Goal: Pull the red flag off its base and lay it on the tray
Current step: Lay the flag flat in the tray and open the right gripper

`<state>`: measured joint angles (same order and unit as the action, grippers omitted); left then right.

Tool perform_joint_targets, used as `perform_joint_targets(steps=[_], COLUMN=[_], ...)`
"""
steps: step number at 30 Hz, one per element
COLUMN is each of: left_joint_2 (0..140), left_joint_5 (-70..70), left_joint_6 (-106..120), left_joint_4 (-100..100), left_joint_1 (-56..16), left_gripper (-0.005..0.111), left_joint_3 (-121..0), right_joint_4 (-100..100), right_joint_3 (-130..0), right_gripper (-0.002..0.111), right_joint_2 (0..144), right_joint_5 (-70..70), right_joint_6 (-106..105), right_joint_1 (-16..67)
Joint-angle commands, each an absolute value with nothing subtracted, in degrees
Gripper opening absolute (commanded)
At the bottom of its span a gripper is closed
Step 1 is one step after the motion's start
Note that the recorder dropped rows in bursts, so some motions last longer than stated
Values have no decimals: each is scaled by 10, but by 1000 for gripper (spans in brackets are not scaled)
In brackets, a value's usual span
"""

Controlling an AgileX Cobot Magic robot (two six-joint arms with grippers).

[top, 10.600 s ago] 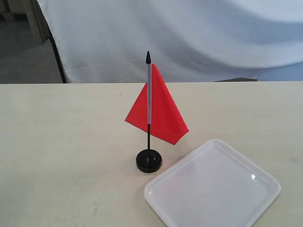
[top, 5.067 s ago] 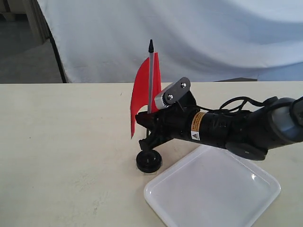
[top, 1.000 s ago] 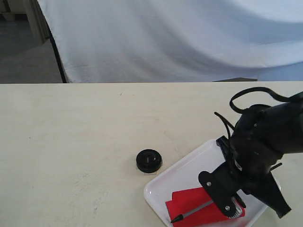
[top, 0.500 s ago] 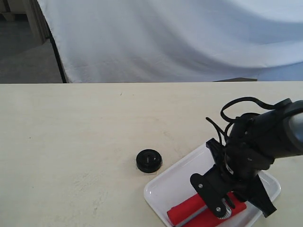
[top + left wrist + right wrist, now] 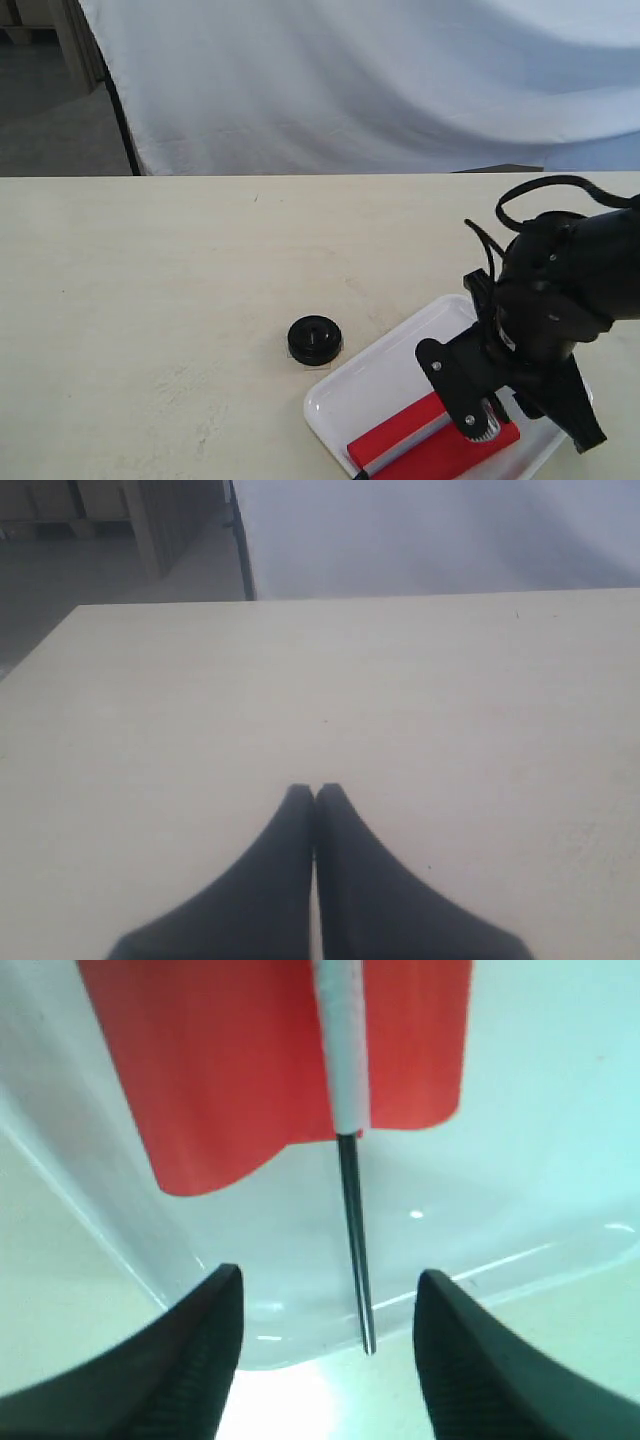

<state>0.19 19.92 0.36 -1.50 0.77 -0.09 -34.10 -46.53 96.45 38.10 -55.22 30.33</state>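
Observation:
The red flag (image 5: 425, 442) lies flat in the white tray (image 5: 375, 385) at the front right of the table; its grey-white sleeve (image 5: 342, 1055) and thin black stick (image 5: 355, 1245) show in the right wrist view, the stick's bare end over the tray rim (image 5: 130, 1260). My right gripper (image 5: 328, 1305) hangs open just above that end, its fingers apart on either side and not touching it. The black base (image 5: 315, 340) stands bare on the table left of the tray. My left gripper (image 5: 315, 792) is shut over bare tabletop, with nothing between its fingers.
A white cloth backdrop (image 5: 350, 80) hangs behind the table's far edge. The right arm (image 5: 560, 290) and its looping black cables (image 5: 540, 190) stand over the right part of the tray. The beige tabletop (image 5: 150, 300) spreads out to the left.
The right gripper has let go of the flag, which now lies flatter in the tray. The arm has risen slightly and shifted right. Earlier it had pulled the flag from its base.

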Motion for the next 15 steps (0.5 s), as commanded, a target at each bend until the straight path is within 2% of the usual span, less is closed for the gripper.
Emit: perform_joint_targets(steps=[1, 3, 6, 15], left_joint_2=[0, 0, 0, 0], left_joint_5=[197, 197, 197, 197], left_joint_6=[0, 0, 0, 0], left_joint_4=[-16, -16, -16, -16], left_joint_1=[6, 6, 6, 6], left_gripper=[0, 0, 0, 0], left_joint_3=[0, 0, 0, 0], right_joint_4=[-315, -298, -297, -172], right_joint_3=[-465, -465, -466, -474], right_gripper=[47, 33, 1, -1], right_joint_2=[925, 912, 902, 901], right_joint_5=[391, 386, 369, 254], right_joint_6=[-543, -518, -448, -256], right_joint_1=[304, 304, 304, 282])
